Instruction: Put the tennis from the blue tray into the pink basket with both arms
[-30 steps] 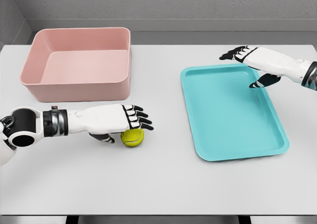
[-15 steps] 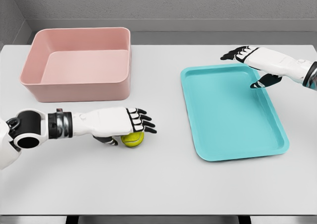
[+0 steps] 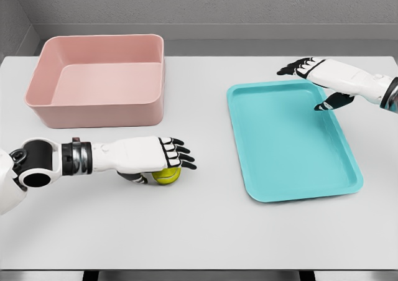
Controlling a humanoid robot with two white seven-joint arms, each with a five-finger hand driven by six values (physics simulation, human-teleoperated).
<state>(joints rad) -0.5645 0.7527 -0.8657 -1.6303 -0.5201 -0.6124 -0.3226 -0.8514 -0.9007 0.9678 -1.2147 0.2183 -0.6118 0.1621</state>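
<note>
The tennis ball (image 3: pixel 166 175) is a bright yellow-green sphere with a faint pale seam, sitting on the white table (image 3: pixel 205 231), well apart from the blue tray (image 3: pixel 292 169) and in front of the pink basket (image 3: pixel 99 110). Only its lower right part shows, because the left robot hand (image 3: pixel 152 160) lies over it, palm down, black-tipped fingers (image 3: pixel 180 149) stretched forward past the ball and the thumb tucked beneath beside it. Whether that robot hand actually grips the ball or only rests on top, I cannot tell. The right robot hand (image 3: pixel 317 82) hovers over the far right corner of the tray, fingers loosely spread, grasping nothing.
</note>
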